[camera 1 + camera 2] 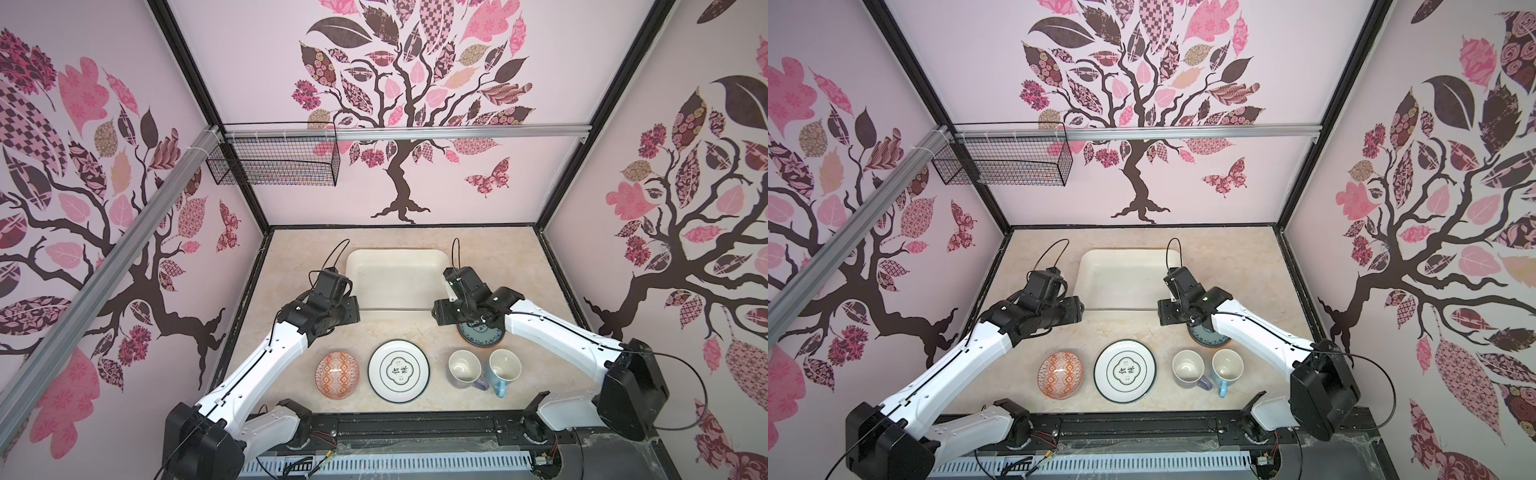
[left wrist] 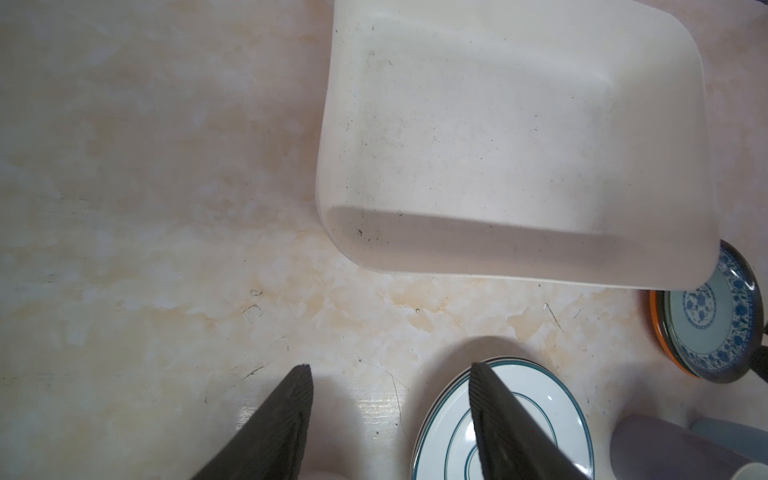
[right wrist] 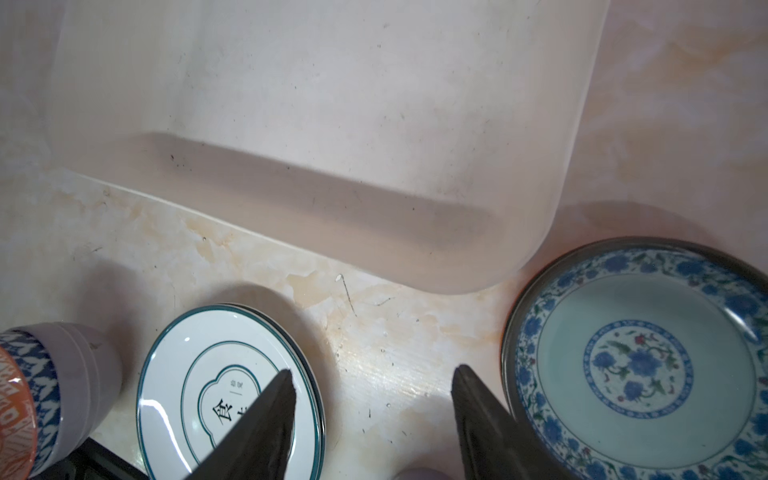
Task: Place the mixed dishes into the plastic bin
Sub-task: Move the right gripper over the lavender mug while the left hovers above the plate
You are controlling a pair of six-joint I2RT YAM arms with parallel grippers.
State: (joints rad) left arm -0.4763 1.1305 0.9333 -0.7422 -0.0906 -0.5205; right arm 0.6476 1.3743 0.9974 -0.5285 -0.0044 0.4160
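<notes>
The plastic bin [image 1: 395, 278] lies empty at the back of the table. Along the front stand the orange-patterned bowl [image 1: 337, 374], the white plate with black characters [image 1: 399, 371], the lavender mug [image 1: 464, 368] and the light-blue mug [image 1: 504, 369]. The teal patterned plate [image 1: 482, 336] rests on an orange-rimmed plate [image 2: 658, 328], partly under my right arm. My left gripper [image 2: 390, 365] hangs open and empty above bare table beside the white plate [image 2: 565, 424]. My right gripper [image 3: 372, 370] is open and empty above the table, between the white plate [image 3: 199, 365] and the teal plate [image 3: 640, 365].
A black wire mesh basket [image 1: 286, 162] hangs on the back wall at the upper left. Patterned walls close in the table on three sides. The arm bases and a black rail [image 1: 415, 428] run along the front edge.
</notes>
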